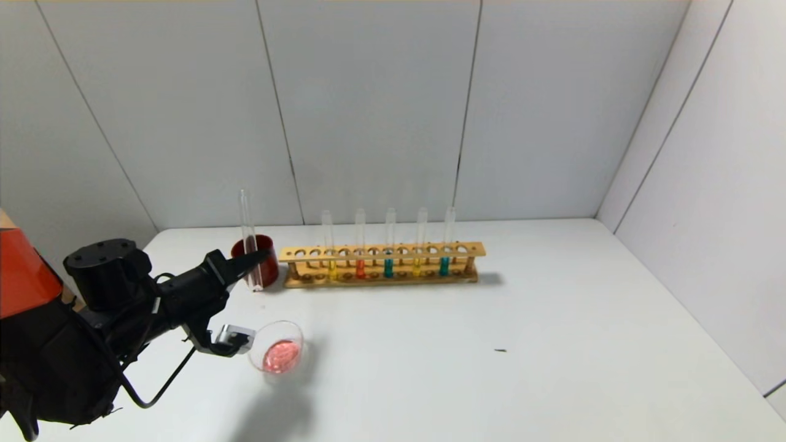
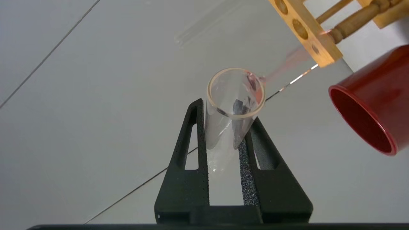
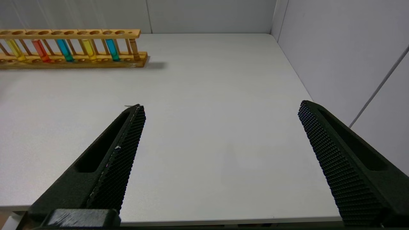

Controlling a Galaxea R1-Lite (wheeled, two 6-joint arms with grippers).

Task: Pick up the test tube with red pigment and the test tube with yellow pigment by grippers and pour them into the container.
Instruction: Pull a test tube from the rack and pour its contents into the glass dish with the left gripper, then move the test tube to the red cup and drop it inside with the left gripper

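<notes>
- Head view: left gripper (image 1: 255, 261) clamps an emptied tube (image 1: 249, 239), upright, just beside the red cup (image 1: 265, 265) at the rack's (image 1: 381, 265) left end. The hold is low on the glass, likely so the tube can be set down.
- Left wrist view: jaws pinch the tube (image 2: 231, 108) from both sides; faint red film near its mouth, so I judge it is the red one, already poured.
- Dish (image 1: 277, 347) sits near the front, below the left gripper, with pink-red liquid in it. Red step looks done.
- Rack holds five tubes; the yellow tube (image 1: 330, 248) stands at the left, not yet taken. A second yellow stands further right.
- Right wrist view: right gripper (image 3: 220, 153) spread wide and holding nothing, hovering over the table (image 3: 207, 95), well apart from the rack (image 3: 70, 48); looks parked.
</notes>
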